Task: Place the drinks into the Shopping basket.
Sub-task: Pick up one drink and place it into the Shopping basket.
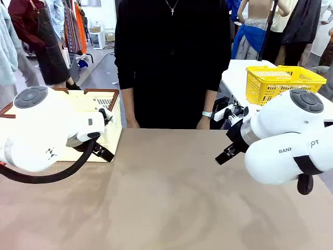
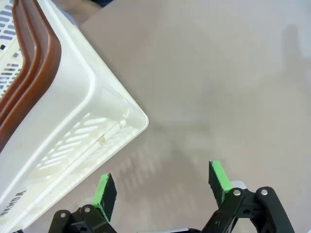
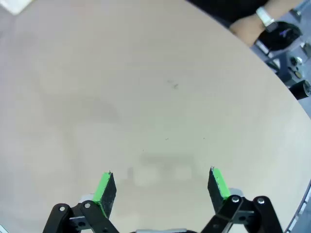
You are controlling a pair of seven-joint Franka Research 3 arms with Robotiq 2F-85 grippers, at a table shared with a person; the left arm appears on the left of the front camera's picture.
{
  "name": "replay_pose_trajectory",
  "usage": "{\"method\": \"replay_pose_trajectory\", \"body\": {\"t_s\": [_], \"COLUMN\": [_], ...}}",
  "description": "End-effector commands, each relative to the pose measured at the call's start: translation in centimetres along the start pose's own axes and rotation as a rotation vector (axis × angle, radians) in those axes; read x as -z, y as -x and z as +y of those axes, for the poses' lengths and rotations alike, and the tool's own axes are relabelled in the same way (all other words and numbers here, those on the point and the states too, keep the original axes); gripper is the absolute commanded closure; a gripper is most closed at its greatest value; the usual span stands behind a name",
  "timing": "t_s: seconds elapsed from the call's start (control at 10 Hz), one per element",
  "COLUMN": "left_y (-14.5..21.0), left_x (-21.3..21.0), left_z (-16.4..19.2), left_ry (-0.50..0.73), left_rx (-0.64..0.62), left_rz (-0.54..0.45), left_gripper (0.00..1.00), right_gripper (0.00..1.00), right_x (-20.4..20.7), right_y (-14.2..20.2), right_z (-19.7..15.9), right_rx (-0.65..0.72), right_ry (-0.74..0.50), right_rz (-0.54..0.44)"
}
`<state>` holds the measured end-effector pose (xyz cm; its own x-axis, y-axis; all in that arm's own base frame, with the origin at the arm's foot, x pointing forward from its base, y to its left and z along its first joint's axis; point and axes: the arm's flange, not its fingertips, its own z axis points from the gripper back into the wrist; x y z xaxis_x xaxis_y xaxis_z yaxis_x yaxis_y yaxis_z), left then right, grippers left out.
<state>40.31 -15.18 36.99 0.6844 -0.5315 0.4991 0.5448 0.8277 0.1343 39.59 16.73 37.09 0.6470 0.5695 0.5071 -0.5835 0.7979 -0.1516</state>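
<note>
In the left wrist view the left gripper (image 2: pixel 161 187) rises from the bottom edge with its green pads spread wide and nothing between them; just beyond its left pad, filling the left of that frame, is a corner of the Shopping basket (image 2: pixel 73 87), cream wall and brown rim, apart from the fingers but near. In the right wrist view the right gripper (image 3: pixel 162 187) is likewise released and empty, over the bare brown table (image 1: pixel 166 208).

In the front view the basket sits at middle left, partly behind the left arm; its inside is hidden, so I cannot tell whether any drinks lie in it. Farther off, a person (image 1: pixel 171 62) in black stands at the far edge, one wrist (image 3: pixel 265 17) at the upper right of the right wrist view; a yellow mesh basket (image 1: pixel 281 83) stands on another table at upper right.

The likely trouble is the left arm's closeness to the basket: a swing toward that corner could shove or tip it; a reach across the table could also meet the person's hands at the far edge.
</note>
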Motion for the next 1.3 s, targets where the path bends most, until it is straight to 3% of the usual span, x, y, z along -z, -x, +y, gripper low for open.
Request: {"method": "replay_pose_trajectory", "body": {"t_s": [0.0, 1.2], "left_y": [-0.01, -0.01], "left_x": [-0.01, -0.01], "left_z": [0.0, 0.0], "left_ry": [0.0, 0.0], "left_rx": [0.0, 0.0], "left_rz": [0.0, 0.0], "left_gripper": [0.0, 0.0], "right_gripper": [0.0, 0.0], "right_x": [-0.01, -0.01], "right_y": [0.0, 0.0], "right_z": [0.0, 0.0], "right_rx": [0.0, 0.0], "right_ry": [0.0, 0.0], "right_rz": [0.0, 0.0]}}
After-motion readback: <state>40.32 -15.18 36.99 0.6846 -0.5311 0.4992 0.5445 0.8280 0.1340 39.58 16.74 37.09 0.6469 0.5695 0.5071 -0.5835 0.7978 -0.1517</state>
